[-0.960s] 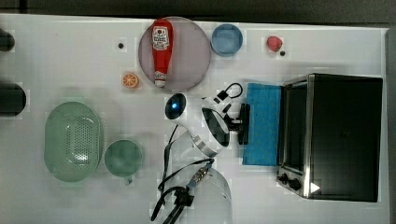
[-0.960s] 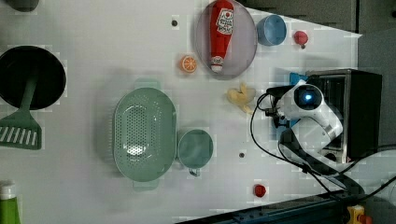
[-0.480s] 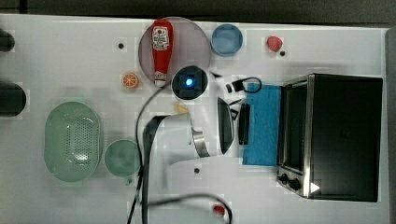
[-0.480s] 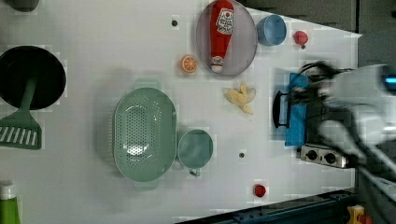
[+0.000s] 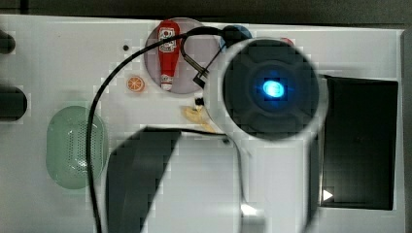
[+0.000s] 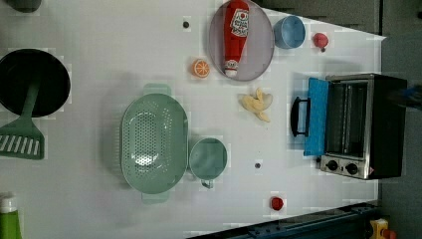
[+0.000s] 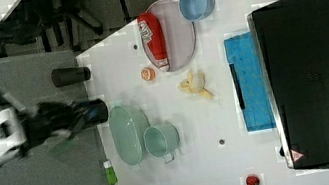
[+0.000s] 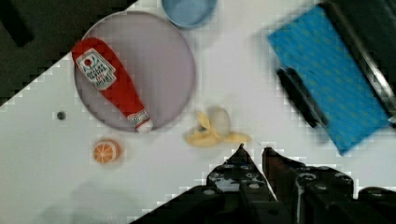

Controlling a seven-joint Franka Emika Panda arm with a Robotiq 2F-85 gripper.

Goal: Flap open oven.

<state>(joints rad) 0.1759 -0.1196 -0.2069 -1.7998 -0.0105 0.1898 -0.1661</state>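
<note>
The oven (image 6: 370, 124) stands at the left view's right edge of the table, its black top (image 5: 359, 141) seen from above. Its blue-tinted door (image 6: 316, 117) lies flapped down flat in front of it, the dark bar handle (image 6: 297, 117) at the outer edge and the bare inside (image 6: 348, 117) showing. In the wrist view my gripper (image 8: 253, 151) hangs high over the table beside the door (image 8: 336, 74) and its handle (image 8: 301, 95), touching neither. Only a narrow gap parts its fingertips (image 8: 240, 151), with nothing between them. My arm (image 5: 272, 92) looms large in the top view.
A banana (image 6: 256, 104) lies near the door. Beyond it stand a plate with a ketchup bottle (image 6: 235, 37), a blue bowl (image 6: 289, 31) and an orange slice (image 6: 200, 67). A green colander (image 6: 154, 144), a green cup (image 6: 208, 158) and a black pan (image 6: 32, 82) sit further off.
My arm has pulled away from the door handle and risen toward the top camera, leaving the left view. The oven door has stayed flat open.
</note>
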